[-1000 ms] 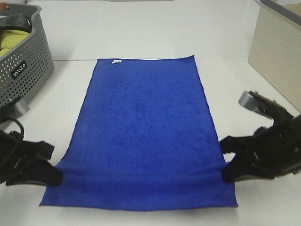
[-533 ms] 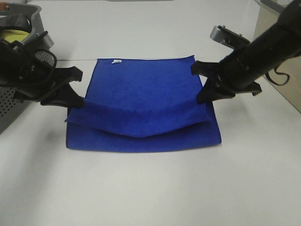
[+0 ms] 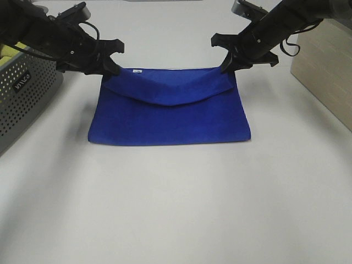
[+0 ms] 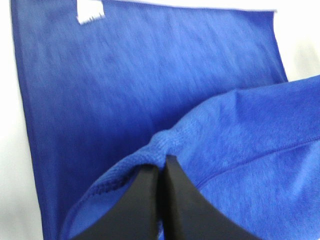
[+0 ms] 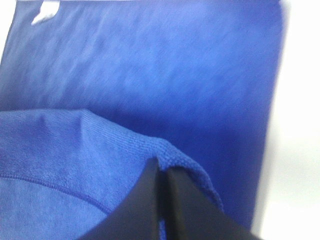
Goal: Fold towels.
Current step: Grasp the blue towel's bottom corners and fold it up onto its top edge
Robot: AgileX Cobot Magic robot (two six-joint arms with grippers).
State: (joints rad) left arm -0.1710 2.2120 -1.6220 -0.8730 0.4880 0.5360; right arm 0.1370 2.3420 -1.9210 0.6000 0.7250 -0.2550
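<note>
- Where the high camera looks down on the white table [image 3: 176, 214], one royal-blue towel [image 3: 170, 118] lies doubled over near the table's middle, with its folded edge toward the camera.
- In that view there are two grippers. The left gripper [image 3: 107, 70] pinches the upper layer's left corner and the right gripper [image 3: 226, 67] pinches its right corner, both by the towel's far edge.
- Between the two held corners the upper layer's hem sags in a shallow curve, leaving a strip of the lower layer uncovered.
- One small white tag [image 3: 137, 71] shows on the far edge, just beside the left gripper.
- One grey perforated basket [image 3: 25, 93] stands at the left, apart from the towel, with one yellow-green cloth [image 3: 6, 50] inside. One beige box [image 3: 324, 71] stands at the right.
- In the left wrist view, the left gripper [image 4: 161, 167] has its two black fingers [image 4: 142, 200] pressed together on one bunched corner of the towel [image 4: 125, 90], the stitched hem puckering at the tips. The lower layer lies flat beneath, and the one tag [image 4: 90, 12] sits on its edge.
- In the right wrist view, the right gripper [image 5: 161, 170] likewise has its jaws clamped tight on one towel [image 5: 165, 75] corner. The image is blurred, yet the one tag [image 5: 45, 15] and the bare table [image 5: 300, 125] beside the towel can be made out.
</note>
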